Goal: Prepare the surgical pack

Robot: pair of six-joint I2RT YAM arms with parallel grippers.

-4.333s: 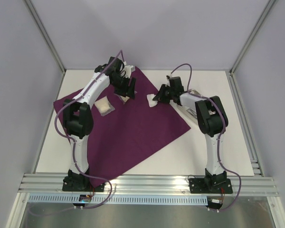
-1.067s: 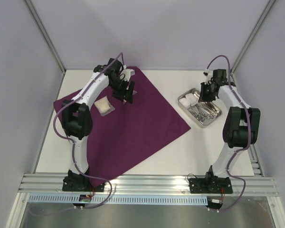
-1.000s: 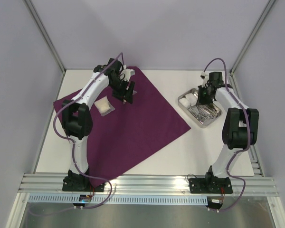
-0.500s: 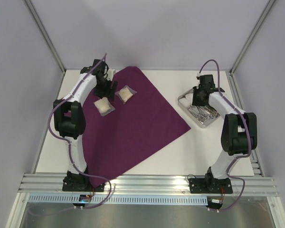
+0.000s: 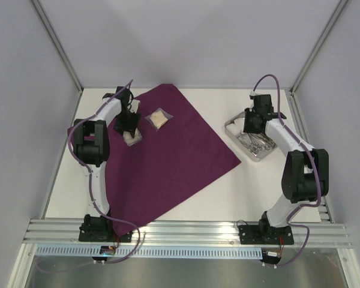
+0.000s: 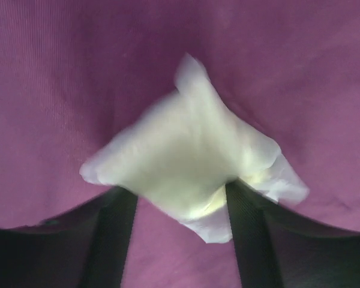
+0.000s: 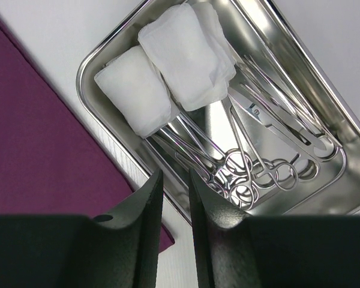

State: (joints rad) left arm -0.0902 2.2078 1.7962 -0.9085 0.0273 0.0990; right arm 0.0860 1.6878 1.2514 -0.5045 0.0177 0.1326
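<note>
Step, I'd judge: moving pack items from cloth (image 6: 48, 60) into tray; left gripper (image 6: 180, 198) unclenched, jaws wide astride tan packet (image 6: 186, 159) mid-frame, lying on cloth; right gripper (image 7: 175, 180) ajar, empty, above steel tray (image 7: 83, 75) with gauze (image 7: 180, 54) and forceps (image 7: 252, 156) upper right; next: left gripper pinches packet.

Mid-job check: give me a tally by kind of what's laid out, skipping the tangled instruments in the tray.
Purple cloth: 1
Steel tray: 1
Tan packets: 2
White gauze pads: 2 in plain view; a third may lie behind them
Total: 6
</note>
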